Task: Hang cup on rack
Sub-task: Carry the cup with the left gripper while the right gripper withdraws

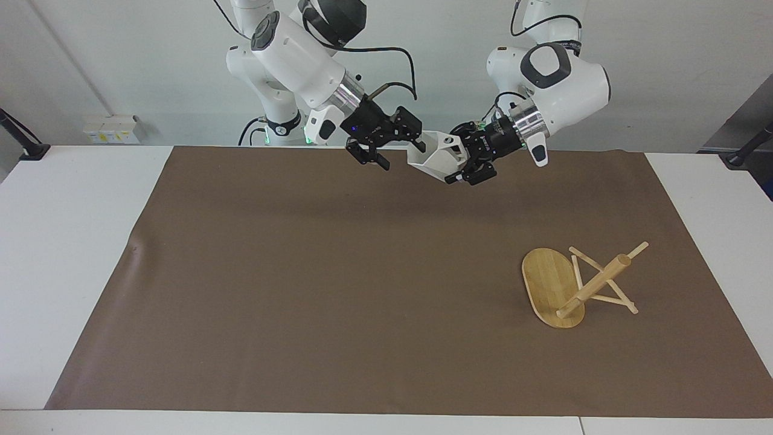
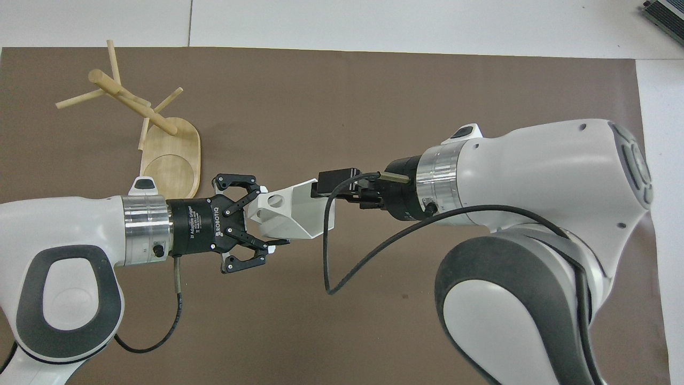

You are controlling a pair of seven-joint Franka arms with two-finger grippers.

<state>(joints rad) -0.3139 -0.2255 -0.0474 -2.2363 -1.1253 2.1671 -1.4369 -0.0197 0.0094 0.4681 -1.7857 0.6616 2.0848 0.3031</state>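
The white faceted cup (image 1: 432, 158) hangs in the air over the part of the mat nearest the robots, tilted on its side. My left gripper (image 1: 457, 156) is shut on its handle end. My right gripper (image 1: 400, 152) is open just off the cup's rim and holds nothing. In the overhead view the cup (image 2: 299, 214) sits between the left gripper (image 2: 270, 216) and the right gripper (image 2: 342, 190). The bamboo rack (image 1: 552, 284) stands upright on the mat toward the left arm's end, farther from the robots; it also shows in the overhead view (image 2: 165, 152).
A brown mat (image 1: 302, 272) covers most of the white table (image 1: 72, 241). The rack's post (image 1: 595, 285) stands up from its flat base, with the pegs well above the mat.
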